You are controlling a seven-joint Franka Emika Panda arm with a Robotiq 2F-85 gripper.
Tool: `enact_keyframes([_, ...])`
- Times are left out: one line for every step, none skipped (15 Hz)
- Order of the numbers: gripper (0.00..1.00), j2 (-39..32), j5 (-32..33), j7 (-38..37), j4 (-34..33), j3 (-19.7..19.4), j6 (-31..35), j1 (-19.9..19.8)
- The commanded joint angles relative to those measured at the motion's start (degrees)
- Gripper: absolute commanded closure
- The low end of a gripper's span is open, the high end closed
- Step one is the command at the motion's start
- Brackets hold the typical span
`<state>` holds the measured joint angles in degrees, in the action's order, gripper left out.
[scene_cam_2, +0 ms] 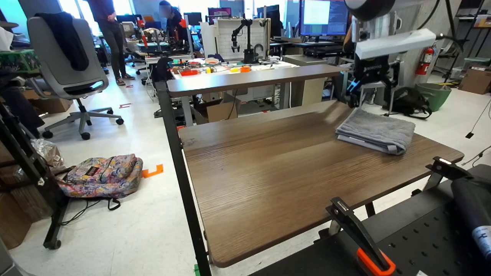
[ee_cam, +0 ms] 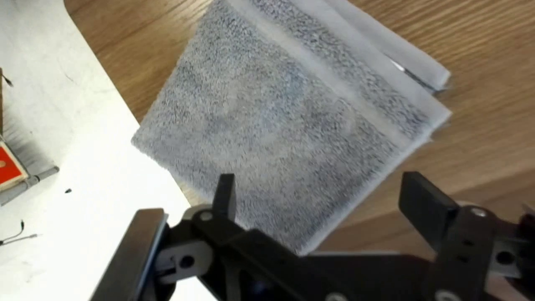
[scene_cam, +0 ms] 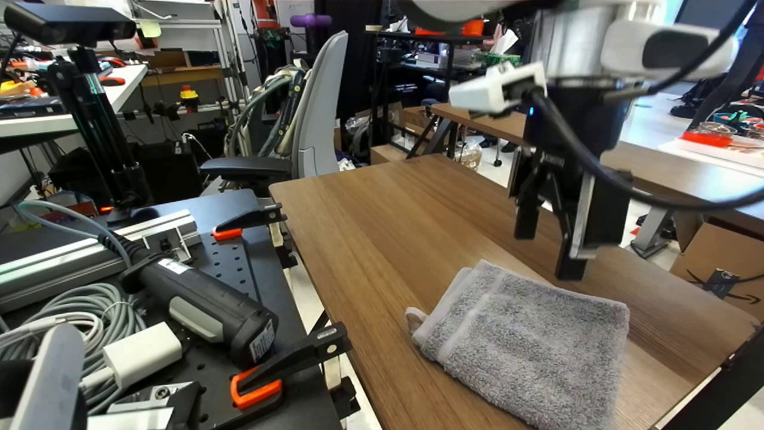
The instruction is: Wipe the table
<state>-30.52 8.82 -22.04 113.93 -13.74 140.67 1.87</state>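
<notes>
The table is a brown wood-grain top, seen in both exterior views [scene_cam: 382,233] [scene_cam_2: 268,172] and in the wrist view [ee_cam: 493,92]. A folded grey towel lies flat near one end of it, in both exterior views [scene_cam: 525,346] [scene_cam_2: 378,128]. The towel also fills the middle of the wrist view [ee_cam: 284,113]. My gripper [scene_cam: 548,255] is open and empty, pointing down above the table beside the towel's edge. In the wrist view the gripper's fingers [ee_cam: 319,179] are wide apart, with a towel corner and bare wood showing between them.
A black perforated bench [scene_cam: 233,269] adjoins the table's long side, with orange-and-black clamps [scene_cam: 286,364] [scene_cam_2: 356,230] at the border. A black post [scene_cam_2: 178,153] stands at a table end. Another wooden table [scene_cam_2: 249,78] stands behind. A grey chair [scene_cam: 322,119] is near the far end.
</notes>
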Motion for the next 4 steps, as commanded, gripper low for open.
enact_keyframes([0.00,13.5,7.0,1.0,9.4,-0.7,1.8,3.2])
enact_keyframes([0.00,6.0,3.9,-0.1,2.6,0.7,-0.1,0.8])
enact_keyframes([0.00,8.3,4.5,-0.3,3.8,1.1,-0.4,0.9])
enact_keyframes([0.00,8.9,4.5,-0.3,4.1,1.2,-0.5,0.9])
